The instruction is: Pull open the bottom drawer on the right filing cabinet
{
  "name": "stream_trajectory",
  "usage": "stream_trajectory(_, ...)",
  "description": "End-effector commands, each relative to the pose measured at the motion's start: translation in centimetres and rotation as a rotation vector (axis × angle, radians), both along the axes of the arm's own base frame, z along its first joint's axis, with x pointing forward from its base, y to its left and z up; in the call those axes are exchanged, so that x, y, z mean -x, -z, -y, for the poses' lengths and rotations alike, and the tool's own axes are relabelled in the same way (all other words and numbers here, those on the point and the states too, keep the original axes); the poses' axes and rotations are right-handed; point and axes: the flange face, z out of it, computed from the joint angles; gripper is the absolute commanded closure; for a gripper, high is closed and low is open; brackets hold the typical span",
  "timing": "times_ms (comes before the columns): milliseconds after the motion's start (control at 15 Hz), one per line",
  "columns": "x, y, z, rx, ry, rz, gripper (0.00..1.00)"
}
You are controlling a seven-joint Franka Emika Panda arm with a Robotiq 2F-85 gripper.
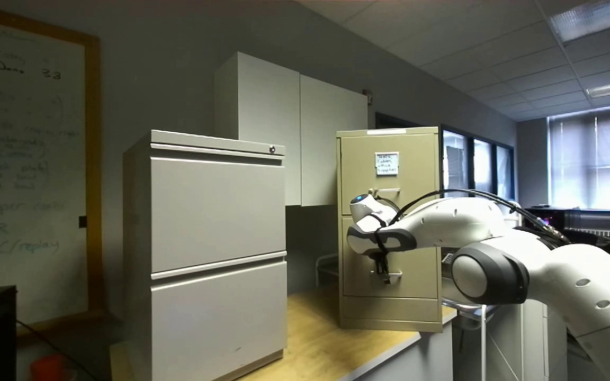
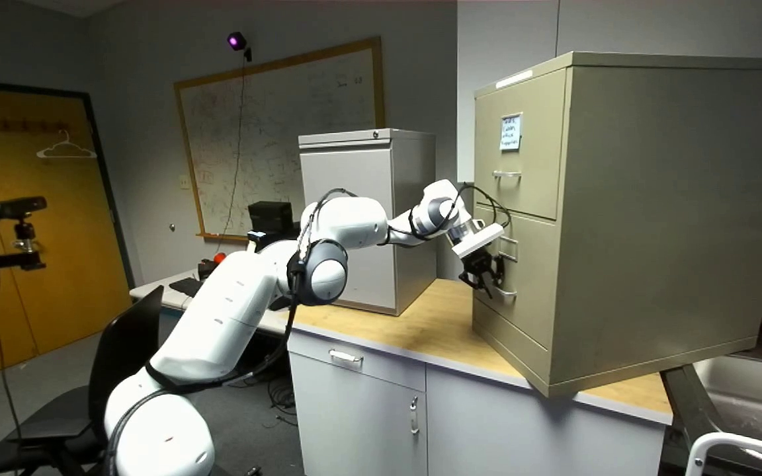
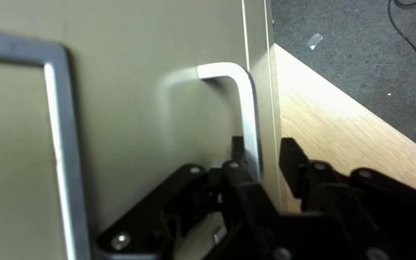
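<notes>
The right filing cabinet [image 1: 389, 238] is tan and also stands in an exterior view [image 2: 659, 218], with a paper label on its top drawer. Its bottom drawer [image 1: 421, 275] looks flush with the body; it also shows in an exterior view [image 2: 533, 277]. The silver handle [image 3: 242, 85] runs down the middle of the wrist view, its lower end hidden by my gripper. My gripper [image 3: 264, 153] is partly closed at the handle, one finger on each side. The left finger is close to or touching the handle; the right finger is apart from it. The gripper also shows in both exterior views [image 1: 383, 270] [image 2: 492, 274].
A silver label frame [image 3: 63, 151] sits on the drawer front above the handle. The wide grey cabinet [image 1: 215, 211] stands beside the tan one on the wooden countertop [image 2: 447, 324]. The counter's edge shows in the wrist view [image 3: 338, 126], with floor beyond it.
</notes>
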Motion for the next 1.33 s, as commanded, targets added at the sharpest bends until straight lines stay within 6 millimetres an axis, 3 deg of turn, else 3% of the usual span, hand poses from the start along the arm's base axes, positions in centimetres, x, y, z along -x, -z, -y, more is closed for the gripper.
stream_trajectory(0, -1.0, 2.5, -0.5, -0.035, 0.029, -0.013, 0.92)
stream_trajectory(267, -1.2, 4.3, -6.6, -0.103, -0.052, -0.076, 0.93)
stream_trajectory(667, -1.3, 4.3, -8.3, -0.061, -0.125, -0.091, 0.93)
stream_trajectory(1267, -0.3, 4.2, -8.8, 0.014, -0.187, -0.149, 0.93)
